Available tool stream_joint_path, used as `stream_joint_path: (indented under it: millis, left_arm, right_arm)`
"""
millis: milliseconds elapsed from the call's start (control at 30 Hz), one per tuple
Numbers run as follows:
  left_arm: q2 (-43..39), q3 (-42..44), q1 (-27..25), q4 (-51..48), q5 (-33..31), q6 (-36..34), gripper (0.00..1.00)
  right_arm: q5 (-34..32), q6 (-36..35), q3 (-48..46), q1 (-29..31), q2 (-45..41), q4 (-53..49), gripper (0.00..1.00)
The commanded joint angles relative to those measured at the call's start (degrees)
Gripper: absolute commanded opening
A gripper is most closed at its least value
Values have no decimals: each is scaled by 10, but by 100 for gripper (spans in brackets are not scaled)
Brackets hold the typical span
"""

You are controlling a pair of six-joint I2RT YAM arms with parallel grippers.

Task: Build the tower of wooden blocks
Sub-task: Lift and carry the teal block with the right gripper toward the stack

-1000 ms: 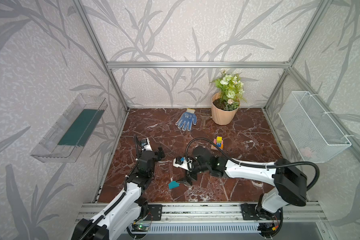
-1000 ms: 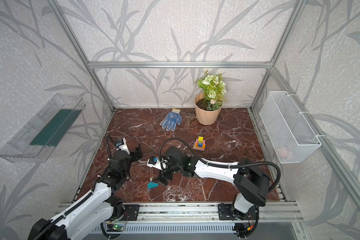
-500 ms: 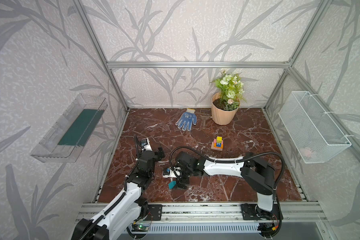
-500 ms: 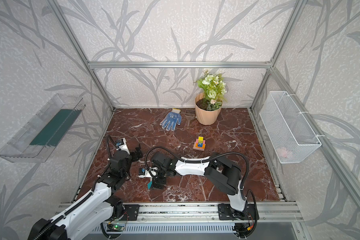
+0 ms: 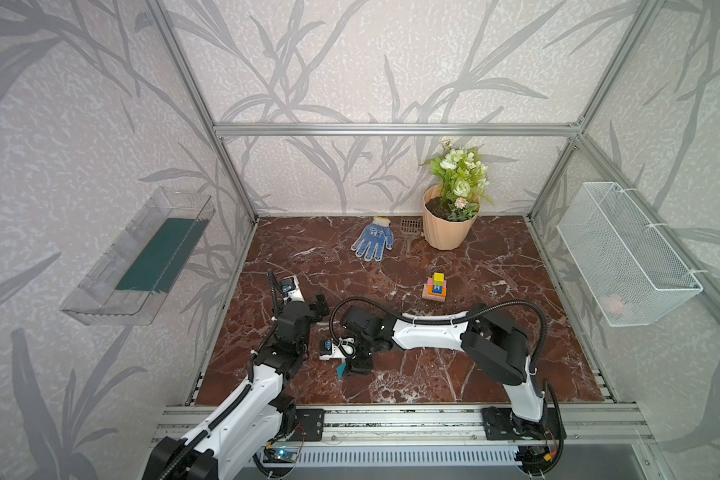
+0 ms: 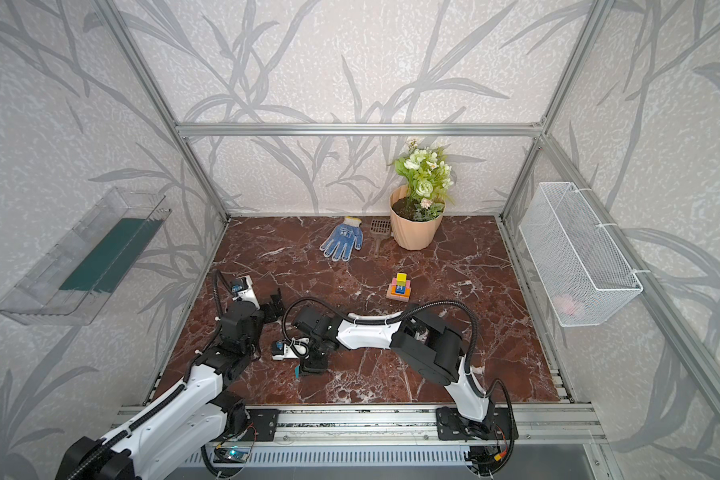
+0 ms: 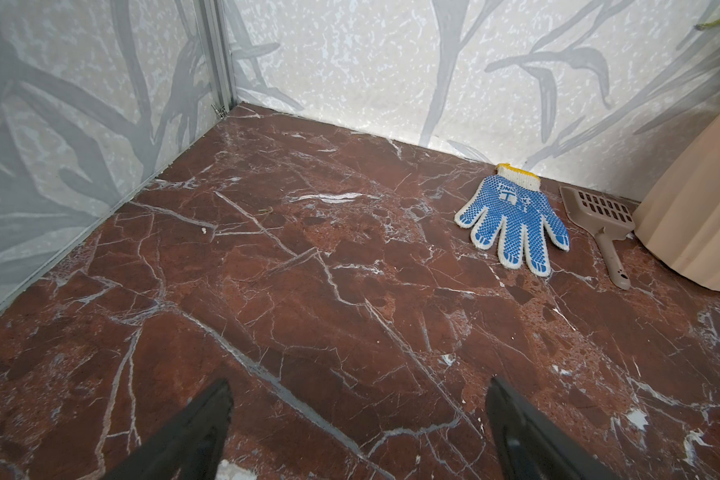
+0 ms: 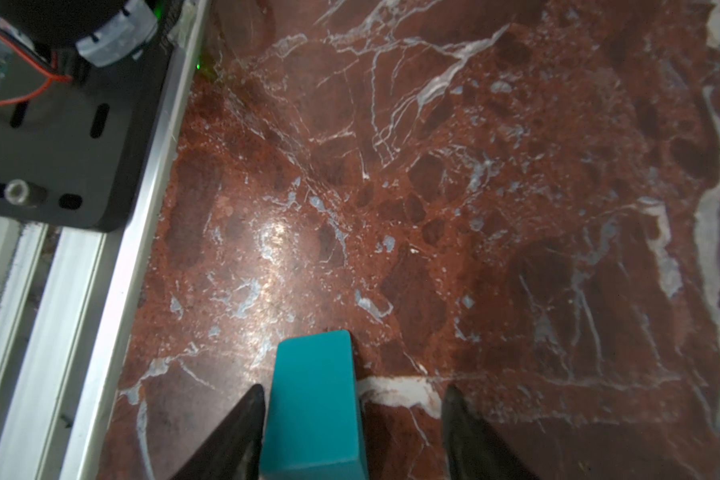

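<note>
The right gripper (image 8: 354,392) straddles the teal block (image 8: 313,399), jaws part open with one finger touching. This is probably to carry it to the wood block tower (image 5: 435,287), well apart from it. The left gripper (image 7: 358,388) stands wide and empty.

A robot laboratory cell dressed as a home corner: silver aluminium frame (image 5: 391,129), grey leaf-pattern wallpaper (image 5: 350,75), red-brown marble floor (image 5: 495,266), peach ribbed flowerpot (image 5: 449,232).

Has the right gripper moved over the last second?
Yes. The right gripper has moved left and toward the front rail, away from the wood block tower, and now straddles the teal piece.
</note>
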State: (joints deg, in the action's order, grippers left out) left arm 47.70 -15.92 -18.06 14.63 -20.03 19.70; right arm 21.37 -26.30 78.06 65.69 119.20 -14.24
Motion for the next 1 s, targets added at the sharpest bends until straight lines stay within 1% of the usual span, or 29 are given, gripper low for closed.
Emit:
stream_joint_path:
  millis: [0,67,300,800,967]
  left_arm:
    - [-1,-5,-2,-1,-12,4,96]
    - [-1,-4,-2,-1,-12,4,96]
    - [-3,-3,-2,-1,-13,4,96]
    - [-3,-3,-2,-1,-13,4,96]
    - [-3,-3,-2,-1,-14,4,96]
  right_arm:
    - [-6,-2,14,8,10,-28,56]
    - [-11,1,13,11,10,-26,51]
    - [-20,9,0,13,2,-25,42]
    - [-43,20,-42,23,-48,-11,41]
    - [-41,21,-41,25,-50,-12,36]
